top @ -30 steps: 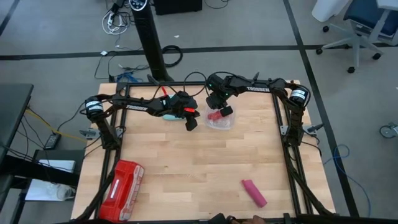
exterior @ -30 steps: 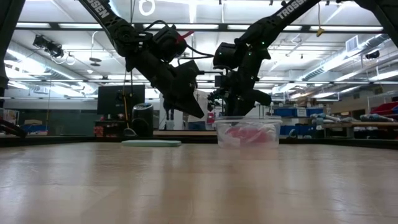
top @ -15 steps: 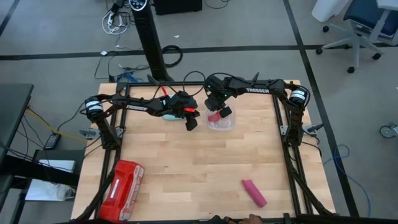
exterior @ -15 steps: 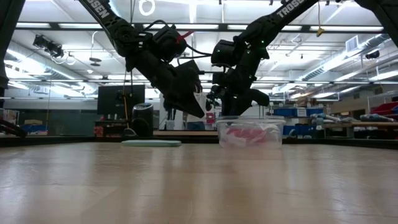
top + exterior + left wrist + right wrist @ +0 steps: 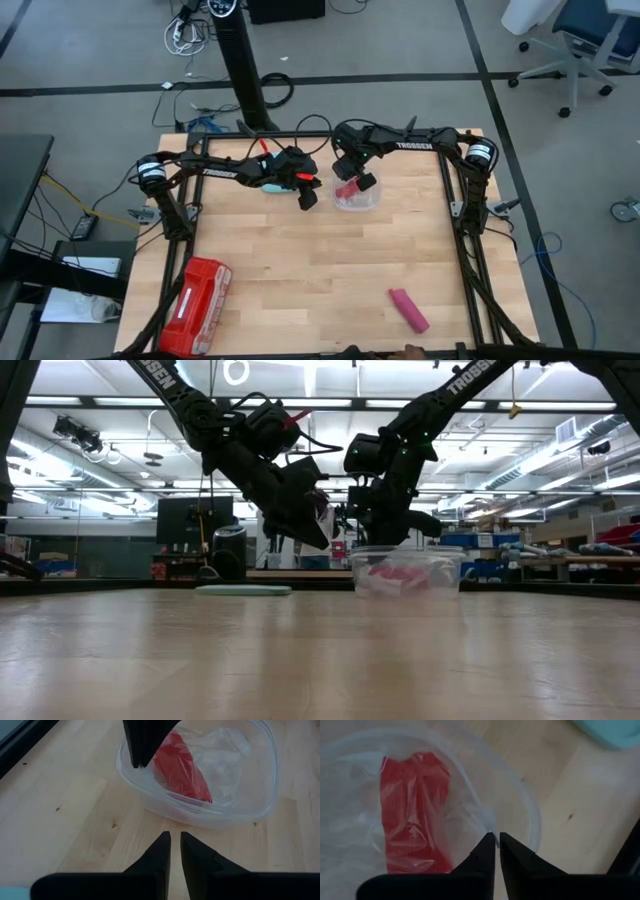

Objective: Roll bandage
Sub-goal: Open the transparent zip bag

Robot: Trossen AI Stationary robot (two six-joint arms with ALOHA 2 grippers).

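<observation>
The bandage [image 5: 408,310] is a small pink roll lying on its side near the table's front right, far from both arms. At the far middle stands a clear plastic container [image 5: 360,203] with a bright red lump [image 5: 182,770] in clear film inside it. My right gripper [image 5: 496,837] points steeply down at the container's left rim and is shut there. My left gripper [image 5: 306,198] hangs shut just left of the container, above the wood, with nothing between its fingers. My right gripper is shut on the container's thin rim [image 5: 489,826] on the side toward my left arm. It comes from above, with one finger [image 5: 480,857] over the inside and the other over the outside. The container's bottom rests on the table. I cannot tell whether the clear film is caught too.
A glossy red plastic case [image 5: 197,292] lies at the near left corner. A flat teal thing [image 5: 262,185] lies under my left arm at the far side. Bare wood spans the middle and near part of the table between the case and the roll.
The clear container has slid and turned a little toward the table's right edge under my right gripper, which has stayed at the container's left rim. My left arm and the pink roll have kept still.
</observation>
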